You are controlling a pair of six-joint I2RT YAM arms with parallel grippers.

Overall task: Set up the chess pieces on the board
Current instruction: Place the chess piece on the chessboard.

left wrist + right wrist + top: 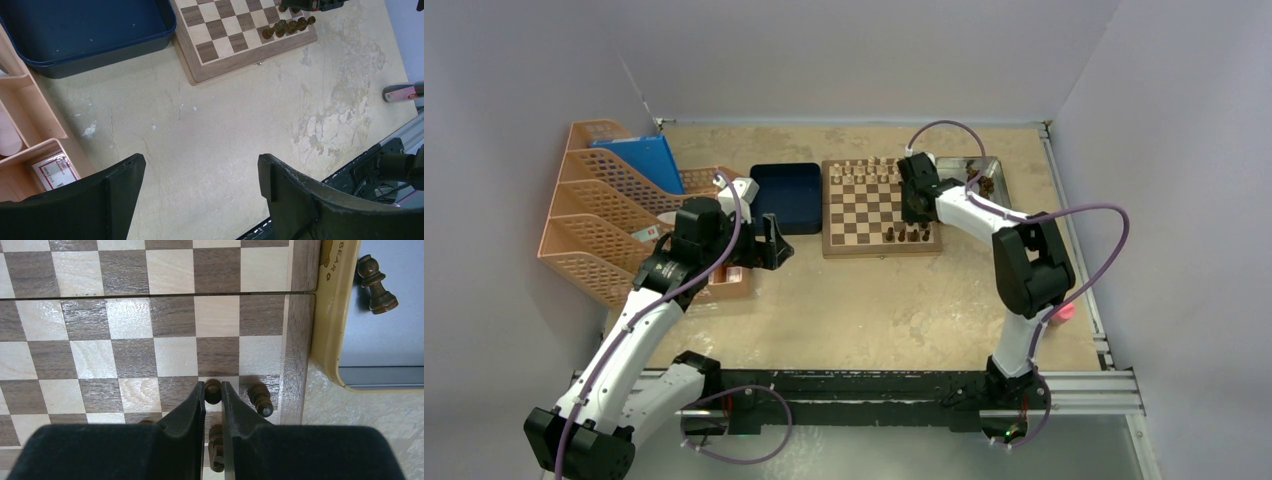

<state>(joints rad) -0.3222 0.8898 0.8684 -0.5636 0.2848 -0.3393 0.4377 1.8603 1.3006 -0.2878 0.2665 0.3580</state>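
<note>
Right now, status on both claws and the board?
Left claw open, empty, off the board. Right claw shut on a chess piece, near-right corner. Neighbour pieces close.

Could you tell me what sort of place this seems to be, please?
Probably a robotics lab bench: a left arm and right arm bolted to a metal rail, grey walls closing in the table, and a chessboard as a prop.

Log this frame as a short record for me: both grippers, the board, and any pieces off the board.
left gripper: open, empty, over the table
right gripper: shut on a dark piece above the board, near-right corner
placed dark pieces: a short row on the board's near edge, right end
tray: right of the board, several loose pieces lying inside
</note>
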